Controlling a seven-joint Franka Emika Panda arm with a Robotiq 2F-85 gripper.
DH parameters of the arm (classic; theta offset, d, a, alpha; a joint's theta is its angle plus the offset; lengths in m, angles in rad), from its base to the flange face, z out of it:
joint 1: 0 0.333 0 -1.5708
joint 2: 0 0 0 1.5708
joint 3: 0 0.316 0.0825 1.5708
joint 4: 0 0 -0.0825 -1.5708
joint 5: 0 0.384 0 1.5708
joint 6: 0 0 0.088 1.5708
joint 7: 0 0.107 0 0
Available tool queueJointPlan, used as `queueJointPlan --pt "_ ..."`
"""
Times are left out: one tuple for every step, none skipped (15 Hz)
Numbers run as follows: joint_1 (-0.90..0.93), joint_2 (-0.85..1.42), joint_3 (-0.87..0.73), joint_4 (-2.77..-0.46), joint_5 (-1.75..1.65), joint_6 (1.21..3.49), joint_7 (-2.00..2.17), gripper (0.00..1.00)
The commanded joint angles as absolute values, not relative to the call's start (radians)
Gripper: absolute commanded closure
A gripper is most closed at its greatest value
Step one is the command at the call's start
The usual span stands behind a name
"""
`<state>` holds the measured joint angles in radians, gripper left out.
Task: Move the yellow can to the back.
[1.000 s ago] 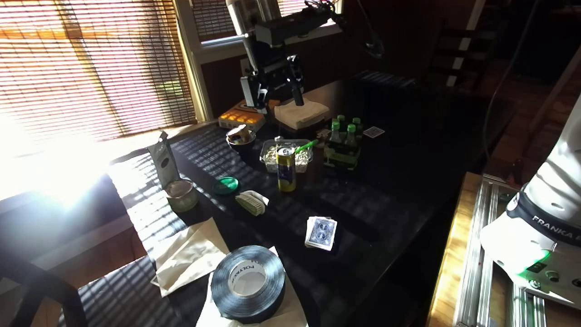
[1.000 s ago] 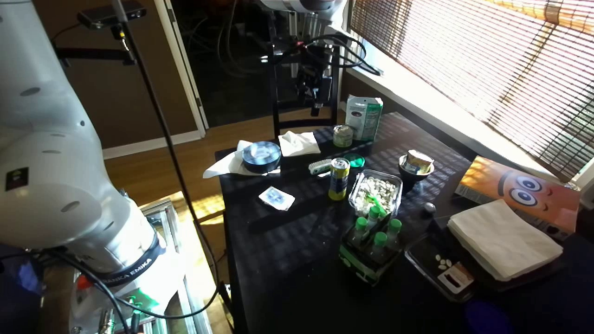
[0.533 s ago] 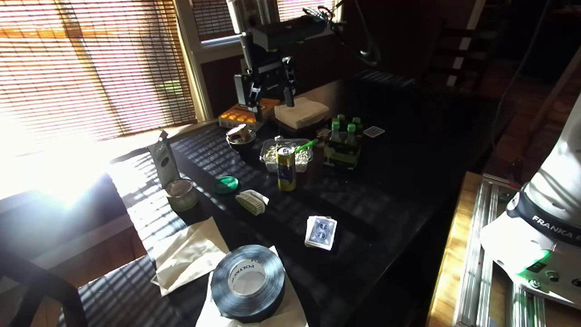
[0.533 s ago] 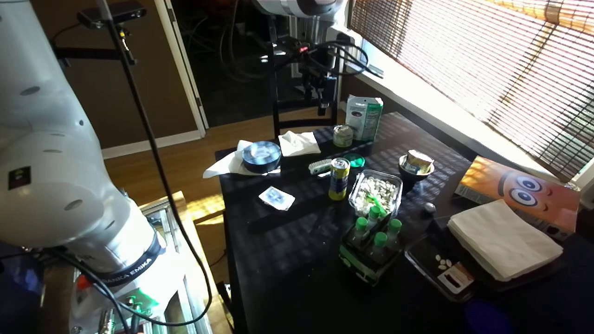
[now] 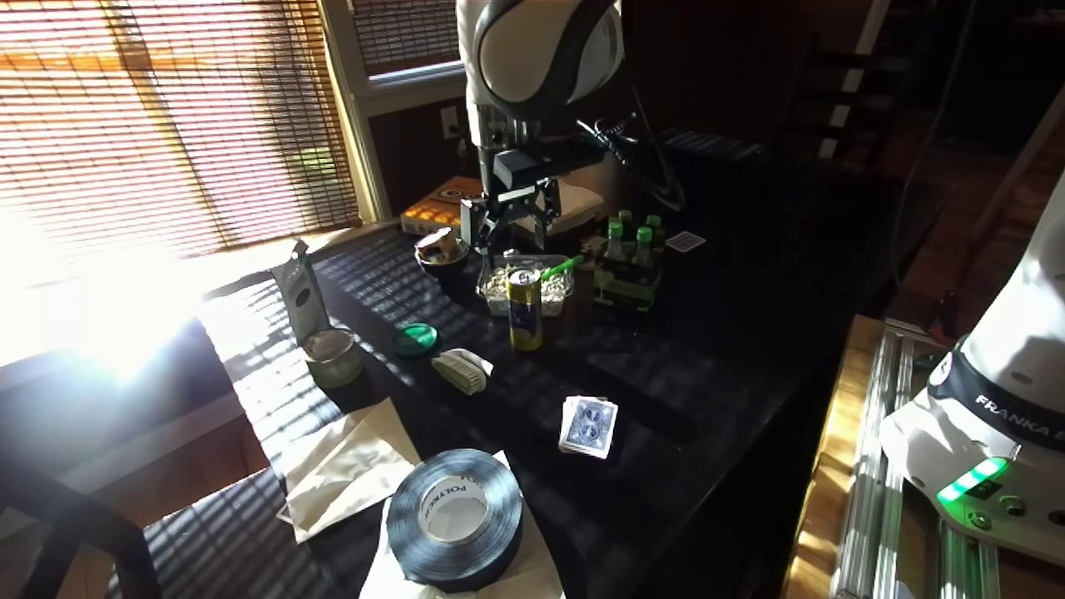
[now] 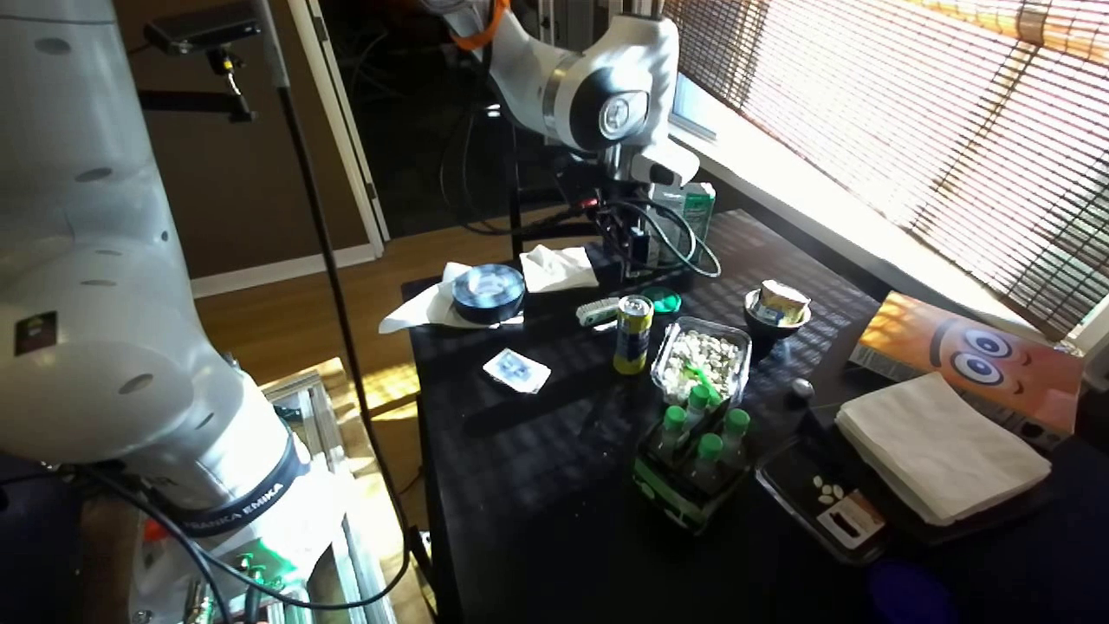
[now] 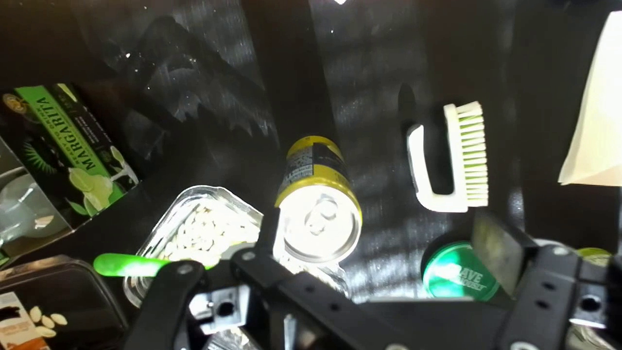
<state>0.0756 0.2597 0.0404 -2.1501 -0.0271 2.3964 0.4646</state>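
Yellow cylindrical metal can stood upright, ungripped; my black two-fingered gripper gaped empty, grasp and backward move seemingly undone.

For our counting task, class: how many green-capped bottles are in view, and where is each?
4, all in the dark carrier. In an exterior view: a left bottle, a far bottle, a right bottle and a near bottle. Both exterior views show four; none seems hidden.

Black table, sun-striped, carries directly: yellow can, upright; clear tub just beside it; scrub brush; green lid; card stack; bottle carrier.
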Motion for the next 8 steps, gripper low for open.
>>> queueJointPlan --pt "0.103 0.308 0.011 -2.169 -0.018 2.467 0.531 0.00" --pt "0.110 0.320 0.002 -2.173 -0.023 2.486 0.552 0.00" --pt "0.115 0.329 -0.008 -2.180 -0.025 2.512 0.574 0.00" --pt "0.117 0.337 -0.015 -2.185 -0.020 2.533 0.583 0.00" --pt "0.122 0.343 -0.025 -2.188 -0.025 2.546 0.598 0.00" --pt "0.125 0.349 -0.032 -2.190 -0.026 2.556 0.604 0.00" --pt "0.128 0.354 -0.040 -2.192 -0.028 2.568 0.610 0.00" --pt "0.135 0.360 -0.050 -2.192 -0.037 2.580 0.620 0.00"
